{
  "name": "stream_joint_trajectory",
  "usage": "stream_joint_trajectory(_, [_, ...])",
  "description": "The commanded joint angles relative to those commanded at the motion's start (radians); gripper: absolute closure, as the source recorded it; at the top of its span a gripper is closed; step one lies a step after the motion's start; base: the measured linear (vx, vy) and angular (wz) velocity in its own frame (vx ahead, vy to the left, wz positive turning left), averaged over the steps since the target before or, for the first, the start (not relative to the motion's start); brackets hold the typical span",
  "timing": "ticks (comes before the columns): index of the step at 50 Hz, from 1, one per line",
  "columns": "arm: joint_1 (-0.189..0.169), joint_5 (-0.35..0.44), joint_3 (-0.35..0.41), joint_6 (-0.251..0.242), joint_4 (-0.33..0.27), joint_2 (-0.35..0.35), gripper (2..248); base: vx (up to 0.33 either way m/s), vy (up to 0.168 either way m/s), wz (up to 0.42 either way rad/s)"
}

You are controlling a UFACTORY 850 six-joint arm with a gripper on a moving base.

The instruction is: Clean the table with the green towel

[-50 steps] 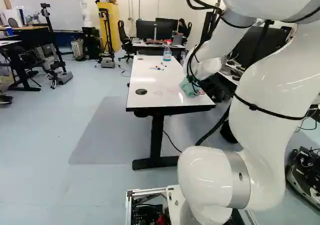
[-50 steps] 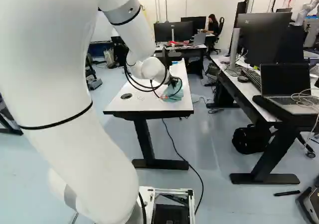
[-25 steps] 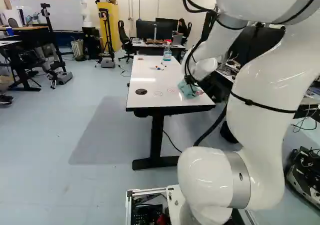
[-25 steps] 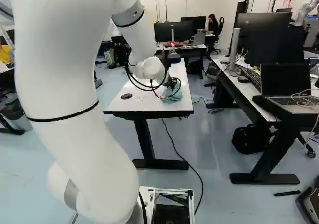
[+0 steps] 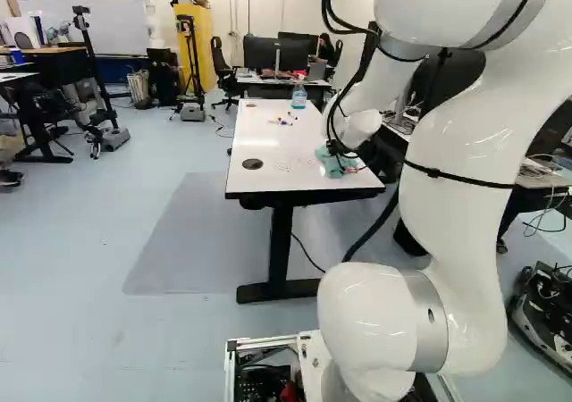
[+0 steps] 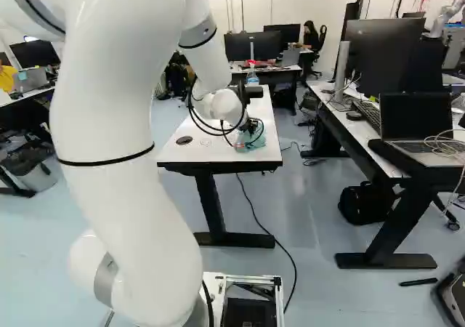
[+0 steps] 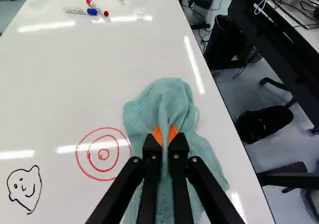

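My arm (image 5: 460, 161) reaches forward from the base and bends down over the near part of the desk (image 5: 268, 134), on its right side, likely so that the hand (image 7: 165, 137) can work low while the bulk of the arm stays off the surface; the hand is pinching a gathered fold of the green towel (image 7: 164, 97) between its orange pads, near the cloth's middle, so the rest fans out ahead, beneath and to both sides as a soft wiping pad; that spread probably keeps the hard fingertips from scraping the glossy top.

The towel lies against the desk between its right edge and the red rings (image 7: 103, 154), its side reaching about the outermost ring; the rings look like the nearest job, with a black drawn face (image 7: 24, 188) farther left; both drawings remain, so I judge the wiping to be at an early stage; the next stroke wants a leftward sweep with light, even pressure, since too little may skim over the ink and too much may bunch the cloth.

Farther along lie the loose markers (image 7: 97, 8), well apart from the towel, where a long stroke could roll them; beyond stands a spray bottle (image 5: 298, 96), upright and out of the way of the near wiping.
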Motion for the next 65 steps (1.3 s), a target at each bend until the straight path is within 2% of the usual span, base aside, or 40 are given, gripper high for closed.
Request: stream_joint_trajectory(65, [0.000,-0.052,0.000,0.000,0.000,0.000,220,0.000,0.000,0.000])
